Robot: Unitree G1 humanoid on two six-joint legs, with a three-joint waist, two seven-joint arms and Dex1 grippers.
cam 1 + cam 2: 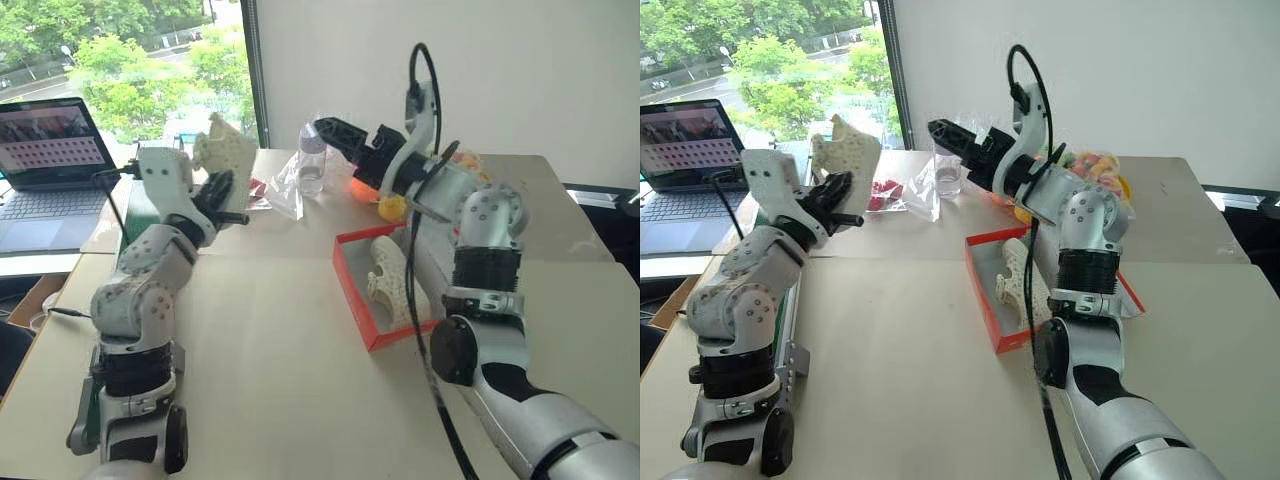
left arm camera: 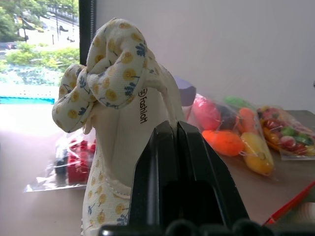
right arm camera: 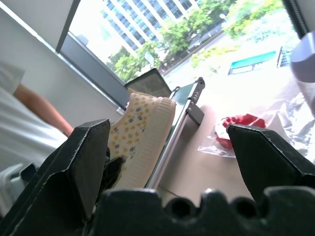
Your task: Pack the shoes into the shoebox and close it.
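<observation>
Nearest, toward the desk's right edge, the open shoebox (image 1: pixel 352 262) lies with its long axis running front to back, and one shoe (image 1: pixel 392 283) already rests inside along that line. The right arm crosses over the box; its right gripper (image 1: pixel 328 130) is raised beyond the box's far end, fingers spread wide and holding nothing, pointing left toward the other arm.

Further left, near the desk's far-left part, the left gripper (image 1: pixel 222 190) has its fingers pressed together on the second shoe (image 1: pixel 226 147), pinching it by the side toward the toe so it stands upright with its flowered bow on top. From there the box lies to the right and nearer, so I judge the left arm must swing right, or pass the shoe to the waiting right gripper.

Between the two grippers, along the far edge, stand a bottle (image 1: pixel 312 158) and bagged toys (image 2: pixel 251 140); a laptop (image 1: pixel 45 165) sits off the far-left corner.
</observation>
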